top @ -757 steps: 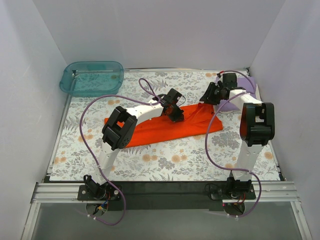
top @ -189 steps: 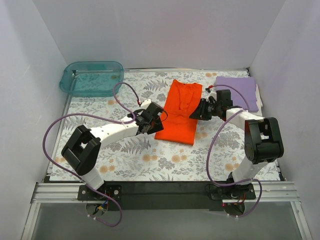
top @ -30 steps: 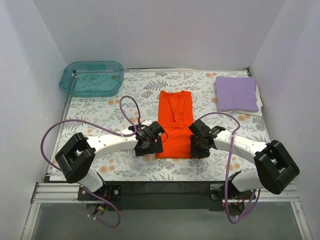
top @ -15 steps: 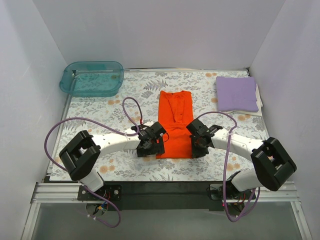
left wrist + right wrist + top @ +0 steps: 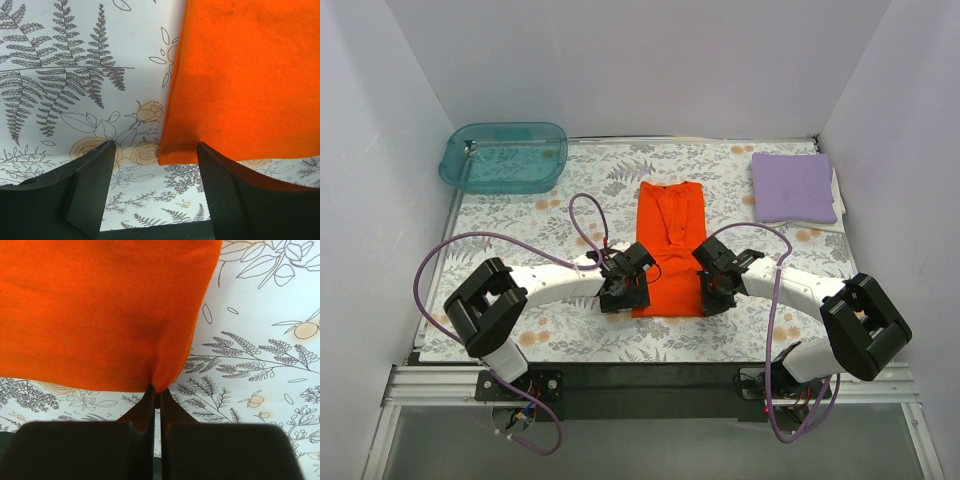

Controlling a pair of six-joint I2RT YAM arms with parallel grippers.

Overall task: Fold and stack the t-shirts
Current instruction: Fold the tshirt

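Orange-red t-shirt (image 5: 670, 245) is lying as a long narrow strip running away from both pincers, with its near hem right at their tips. The right gripper (image 5: 156, 390) is clamped tight on the near right corner, and the cloth puckers into the closed jaws. The left gripper (image 5: 154, 148) is gaping. One of its fingers is out on the floral table (image 5: 60, 75) and the other is at the hem, so the near left corner sits between them, not pinched yet. This looks like grabbing both near corners for the last fold, bottom end up toward the collar. Next the left jaws probably need to bite that corner, then both lift and carry forward evenly so the strip doesn't skew. Lavender t-shirt (image 5: 794, 187) sits folded well beyond the right gripper, off to its right.
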